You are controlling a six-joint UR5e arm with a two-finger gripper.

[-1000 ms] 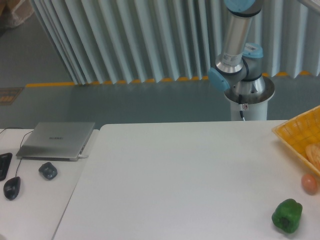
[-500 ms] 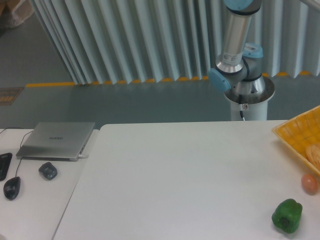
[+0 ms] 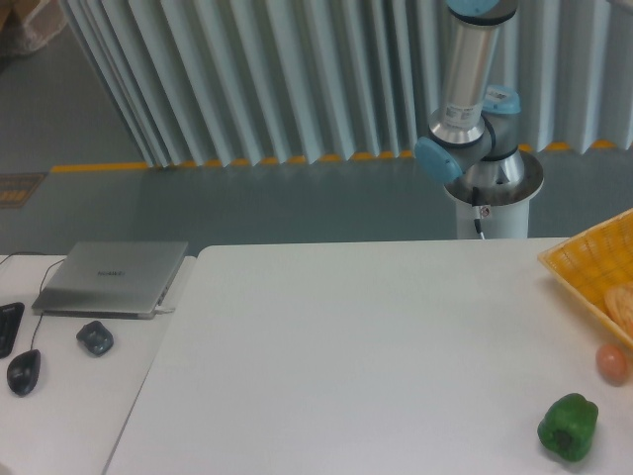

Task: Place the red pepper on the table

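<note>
The red pepper is out of view. The white table point(image 3: 356, 356) fills the lower part of the camera view. Only the arm's base and lower links point(image 3: 475, 129) show, standing behind the table's far edge at the upper right. The arm runs up out of the top of the frame, so the gripper is not in view.
A green pepper point(image 3: 568, 427) lies near the table's front right corner, with a small orange-pink fruit point(image 3: 612, 363) just behind it. A yellow woven basket point(image 3: 584, 265) sits at the right edge. On a side desk at left are a closed laptop point(image 3: 114, 277), a mouse point(image 3: 24, 371) and a small dark object point(image 3: 95, 337).
The arm's lower links have shifted very slightly to the right. Nothing on the table has moved.
</note>
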